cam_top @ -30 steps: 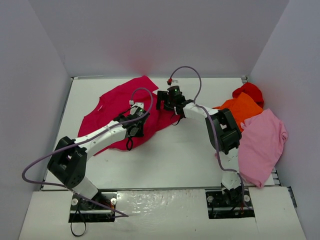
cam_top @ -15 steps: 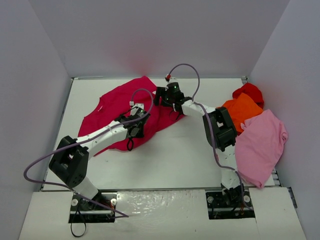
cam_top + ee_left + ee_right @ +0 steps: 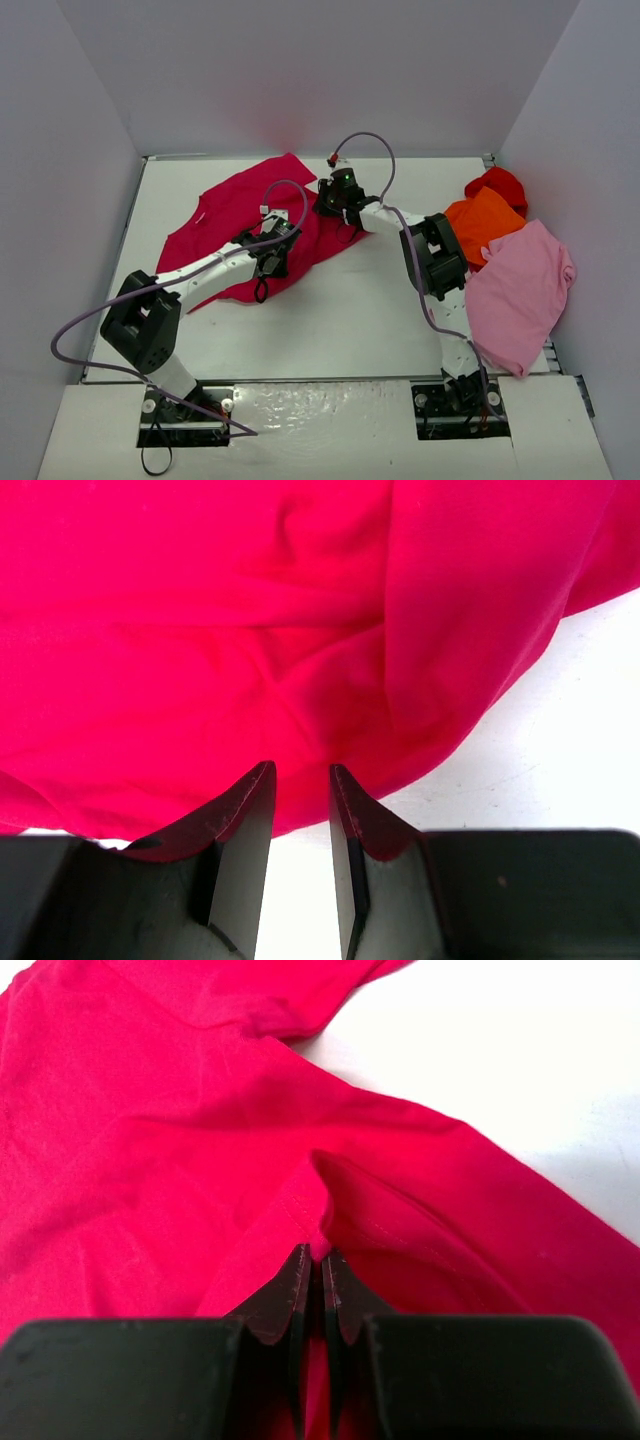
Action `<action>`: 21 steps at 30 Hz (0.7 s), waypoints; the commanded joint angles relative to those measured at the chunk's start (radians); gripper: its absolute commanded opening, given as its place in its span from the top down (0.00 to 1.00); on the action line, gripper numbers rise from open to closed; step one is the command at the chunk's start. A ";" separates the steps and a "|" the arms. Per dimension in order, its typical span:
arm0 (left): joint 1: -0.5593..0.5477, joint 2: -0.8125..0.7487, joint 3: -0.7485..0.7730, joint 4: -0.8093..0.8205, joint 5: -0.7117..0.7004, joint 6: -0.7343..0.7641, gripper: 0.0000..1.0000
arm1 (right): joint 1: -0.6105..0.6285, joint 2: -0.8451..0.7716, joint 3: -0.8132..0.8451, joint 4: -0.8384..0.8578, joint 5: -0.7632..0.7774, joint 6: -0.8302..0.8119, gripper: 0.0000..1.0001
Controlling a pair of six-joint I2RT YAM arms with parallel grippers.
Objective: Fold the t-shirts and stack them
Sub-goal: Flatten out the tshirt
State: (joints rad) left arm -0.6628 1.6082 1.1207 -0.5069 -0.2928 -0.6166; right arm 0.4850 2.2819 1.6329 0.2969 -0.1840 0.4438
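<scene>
Two pincers meet the crimson-magenta t-shirt (image 3: pixel 235 215) spread on the white table (image 3: pixel 350 320). The right pincer (image 3: pixel 312 1252) is clamped tight on a raised fold beside a stitched seam, with cloth spreading ahead of it and to both sides. The left pincer (image 3: pixel 300 770) sits at the shirt's hem with its jaws partly apart — whether cloth is pinched between them I cannot tell. Well to the right of both pincers lie the orange t-shirt (image 3: pixel 487 220), the red t-shirt (image 3: pixel 500 183) beyond it, and the light pink t-shirt (image 3: pixel 520 290) — nearest the arm bases.
</scene>
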 commanded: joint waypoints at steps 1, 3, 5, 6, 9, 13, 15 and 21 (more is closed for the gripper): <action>-0.004 -0.004 0.018 0.022 -0.023 -0.015 0.75 | 0.001 -0.128 -0.018 0.027 0.004 -0.008 1.00; -0.004 -0.004 0.015 0.024 -0.022 -0.015 0.75 | 0.007 -0.190 -0.063 0.017 0.016 -0.012 1.00; -0.005 -0.005 0.014 0.025 -0.020 -0.015 0.75 | 0.014 -0.248 -0.103 -0.009 0.027 -0.018 1.00; -0.006 -0.007 0.012 0.027 -0.022 -0.014 0.75 | 0.016 -0.291 -0.132 -0.028 0.044 -0.019 1.00; -0.005 -0.017 0.008 0.026 -0.021 -0.012 0.75 | 0.049 -0.409 -0.235 -0.072 0.112 -0.023 1.00; -0.006 -0.024 0.006 0.026 -0.019 -0.005 0.75 | 0.119 -0.612 -0.405 -0.142 0.272 -0.038 1.00; -0.005 -0.025 0.005 0.030 -0.014 -0.003 0.75 | 0.150 -0.715 -0.475 -0.194 0.349 -0.032 1.00; -0.006 -0.020 0.006 0.038 0.005 -0.002 0.75 | 0.172 -0.901 -0.633 -0.345 0.398 0.054 1.00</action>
State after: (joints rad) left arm -0.6628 1.6104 1.1137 -0.4996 -0.2869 -0.6155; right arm 0.6641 1.4763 1.0691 0.0715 0.1057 0.4361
